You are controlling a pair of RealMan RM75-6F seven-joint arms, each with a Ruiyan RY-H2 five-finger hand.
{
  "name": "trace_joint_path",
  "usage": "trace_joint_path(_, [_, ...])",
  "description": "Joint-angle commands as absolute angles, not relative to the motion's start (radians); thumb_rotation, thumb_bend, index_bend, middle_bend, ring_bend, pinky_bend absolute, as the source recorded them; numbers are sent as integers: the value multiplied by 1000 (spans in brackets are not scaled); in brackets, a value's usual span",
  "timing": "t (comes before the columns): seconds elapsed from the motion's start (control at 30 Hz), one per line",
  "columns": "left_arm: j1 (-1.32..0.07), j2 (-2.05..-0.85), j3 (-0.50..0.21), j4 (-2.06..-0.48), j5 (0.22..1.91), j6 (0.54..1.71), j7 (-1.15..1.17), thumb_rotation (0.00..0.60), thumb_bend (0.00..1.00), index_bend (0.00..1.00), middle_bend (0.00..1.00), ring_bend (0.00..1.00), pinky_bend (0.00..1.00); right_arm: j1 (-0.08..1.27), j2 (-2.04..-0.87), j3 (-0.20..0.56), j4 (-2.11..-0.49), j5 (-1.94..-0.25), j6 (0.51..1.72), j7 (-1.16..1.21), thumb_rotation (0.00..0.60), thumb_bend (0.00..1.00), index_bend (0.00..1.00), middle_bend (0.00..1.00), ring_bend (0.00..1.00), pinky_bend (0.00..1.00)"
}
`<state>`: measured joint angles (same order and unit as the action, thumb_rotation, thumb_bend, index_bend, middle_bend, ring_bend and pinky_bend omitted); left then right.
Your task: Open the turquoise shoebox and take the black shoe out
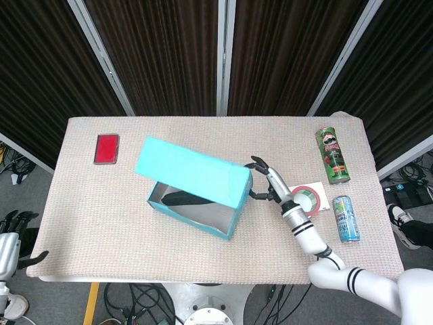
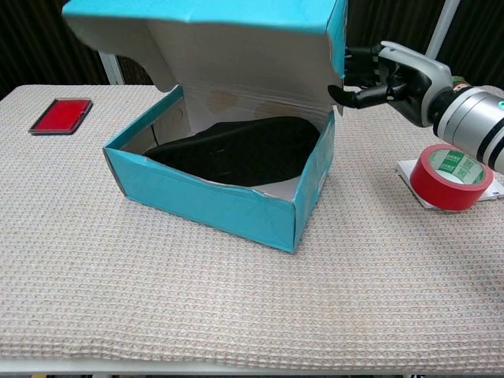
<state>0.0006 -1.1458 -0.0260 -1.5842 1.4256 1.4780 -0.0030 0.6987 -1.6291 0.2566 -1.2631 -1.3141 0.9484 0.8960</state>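
The turquoise shoebox (image 1: 194, 221) (image 2: 213, 198) stands open mid-table, its lid (image 1: 192, 172) (image 2: 206, 19) tipped up and back on the far hinge. Inside lies the black shoe (image 1: 178, 198) (image 2: 240, 146), partly hidden by the box walls. My right hand (image 1: 268, 183) (image 2: 386, 75) is at the lid's right end and pinches its side flap, holding the lid up. My left hand (image 1: 8, 244) hangs off the table's near left corner with fingers apart, holding nothing; the chest view does not show it.
A red tape roll (image 1: 306, 200) (image 2: 453, 175) sits on a white card just right of the box, under my right forearm. A green crisp tube (image 1: 332, 155) and a blue can (image 1: 346, 218) lie further right. A red case (image 1: 107, 148) (image 2: 61, 115) is at the far left.
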Motion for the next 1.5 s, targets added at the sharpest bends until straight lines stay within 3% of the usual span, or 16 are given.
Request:
trace_joint_path(0.03, [1, -1144, -25, -1587, 1426, 1477, -2, 600, 21, 215, 156, 80, 183, 693, -1586, 366, -1337, -1155, 822, 1076, 600, 330, 348, 315, 0, 0])
trace_joint_path(0.17, [0, -1138, -22, -1593, 1428, 1471, -18, 600, 21, 215, 156, 80, 183, 704, -1632, 425, -1285, -1050, 842, 1024, 600, 158, 231, 258, 0, 0])
trace_joint_path(0.3, [-3, -1132, -19, -1594, 1424, 1457, -30, 600, 21, 215, 156, 80, 183, 719, -1710, 480, -1231, -967, 944, 890, 600, 102, 21, 63, 0, 0])
trace_joint_path(0.37, [-3, -1132, -19, -1595, 1423, 1456, -31, 600, 22, 215, 155, 80, 183, 729, -1735, 520, -1207, -932, 993, 839, 600, 101, 0, 2, 0, 0])
trace_joint_path(0.5, [-1, -1133, -19, -1594, 1421, 1458, -31, 600, 21, 215, 156, 80, 183, 730, -1783, 579, -1165, -923, 1148, 760, 600, 101, 0, 0, 0, 0])
trace_joint_path(0.57, [-1, -1133, -18, -1592, 1420, 1457, -33, 600, 21, 215, 156, 80, 183, 726, -1794, 572, -1145, -977, 1225, 735, 600, 101, 0, 0, 0, 0])
trace_joint_path(0.7, [-3, -1131, -18, -1592, 1424, 1457, -35, 600, 21, 215, 156, 80, 183, 695, -1755, 450, -1143, -1186, 1336, 673, 600, 101, 0, 0, 0, 0])
trace_joint_path(0.87, [-6, -1133, -19, -1590, 1426, 1454, -39, 600, 21, 214, 155, 80, 183, 702, -1572, 288, -1321, -1325, 1167, 508, 600, 37, 0, 4, 0, 0])
trace_joint_path(1.03, [-6, -1136, -15, -1585, 1427, 1450, -47, 600, 21, 215, 156, 80, 184, 775, -1506, 231, -1418, -1333, 989, 286, 600, 0, 0, 59, 0, 0])
trace_joint_path(1.3, [-3, -1145, -14, -1564, 1418, 1442, -69, 600, 21, 215, 155, 80, 183, 947, -1572, 238, -1391, -1168, 745, -77, 600, 0, 2, 109, 0, 0])
trace_joint_path(1.5, [-5, -1146, -15, -1550, 1412, 1434, -84, 600, 22, 214, 156, 80, 183, 1054, -1660, 226, -1318, -1019, 680, -311, 600, 0, 24, 96, 0, 0])
